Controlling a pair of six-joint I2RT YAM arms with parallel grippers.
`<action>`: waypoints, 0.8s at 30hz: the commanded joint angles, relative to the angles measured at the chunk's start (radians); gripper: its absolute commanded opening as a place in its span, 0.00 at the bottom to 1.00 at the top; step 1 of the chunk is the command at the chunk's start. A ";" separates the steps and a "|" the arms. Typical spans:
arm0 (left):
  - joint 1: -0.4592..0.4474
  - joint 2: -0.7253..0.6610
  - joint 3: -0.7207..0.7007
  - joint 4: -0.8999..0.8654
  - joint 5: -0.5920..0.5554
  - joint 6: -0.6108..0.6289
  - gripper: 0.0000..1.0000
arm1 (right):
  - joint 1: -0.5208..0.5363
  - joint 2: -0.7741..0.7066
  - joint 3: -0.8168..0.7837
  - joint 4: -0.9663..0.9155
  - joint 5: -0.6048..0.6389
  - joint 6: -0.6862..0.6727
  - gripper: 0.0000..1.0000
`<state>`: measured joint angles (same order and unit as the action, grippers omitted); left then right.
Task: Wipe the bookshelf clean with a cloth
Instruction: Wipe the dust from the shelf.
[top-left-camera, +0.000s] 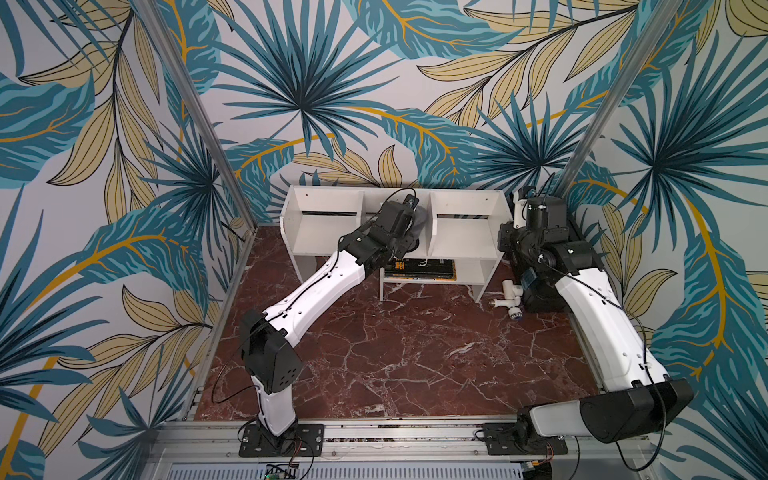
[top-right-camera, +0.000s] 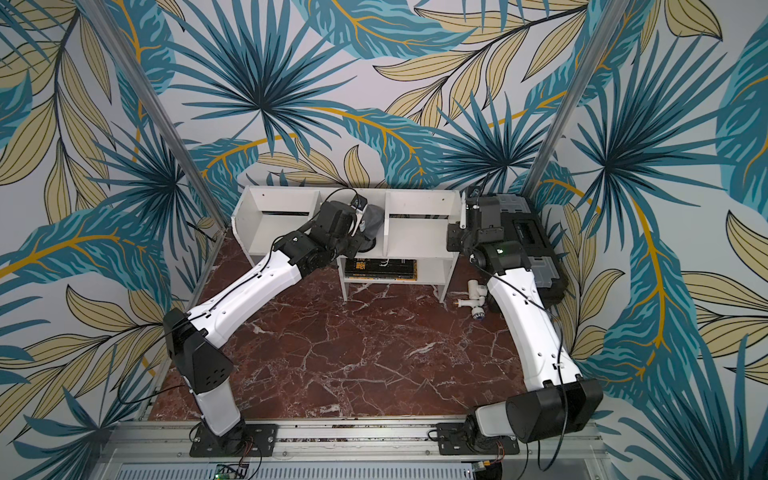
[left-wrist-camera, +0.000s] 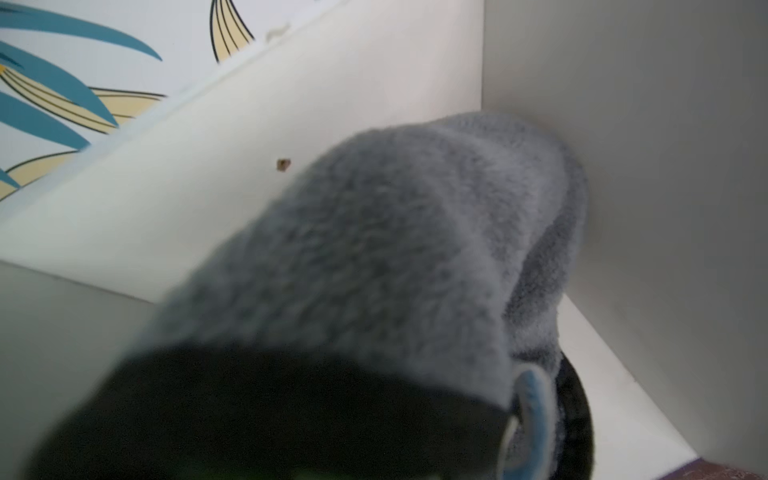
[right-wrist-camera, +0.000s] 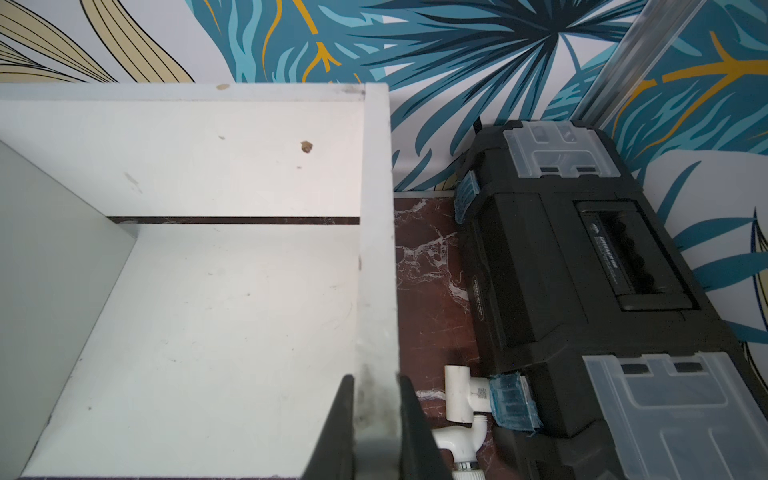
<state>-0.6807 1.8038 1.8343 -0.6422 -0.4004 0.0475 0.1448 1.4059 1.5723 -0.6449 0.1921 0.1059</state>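
Observation:
The white bookshelf (top-left-camera: 324, 224) (top-right-camera: 282, 232) stands against the back wall in both top views. My left gripper (top-left-camera: 409, 226) reaches into its middle compartment and is shut on the grey cloth (top-left-camera: 420, 217) (top-right-camera: 372, 218). In the left wrist view the cloth (left-wrist-camera: 395, 249) bulges over the jaws, hides them, and presses into the corner where the back board meets the right divider. My right gripper (right-wrist-camera: 376, 399) is shut on the top edge of the bookshelf's right side panel (right-wrist-camera: 376, 249), one finger on each side.
A black toolbox (right-wrist-camera: 582, 270) (top-left-camera: 544, 291) lies right of the shelf, under my right arm. A white pipe fitting (top-left-camera: 509, 297) (right-wrist-camera: 459, 395) rests on the red marble floor between them. A dark book (top-left-camera: 419, 268) lies in the lower cubby. Patterned walls close in on three sides.

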 joint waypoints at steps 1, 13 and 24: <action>0.000 -0.043 -0.051 0.000 -0.041 -0.067 0.00 | 0.014 -0.031 -0.030 0.011 -0.069 0.021 0.00; 0.096 0.074 0.157 -0.061 0.001 -0.113 0.00 | 0.013 -0.044 -0.037 0.008 -0.065 0.015 0.00; 0.002 0.046 0.079 0.067 0.191 -0.131 0.00 | 0.012 -0.042 -0.024 0.003 -0.072 0.026 0.00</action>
<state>-0.6441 1.8927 1.9652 -0.6502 -0.3031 -0.0624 0.1448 1.3926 1.5536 -0.6289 0.1894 0.1089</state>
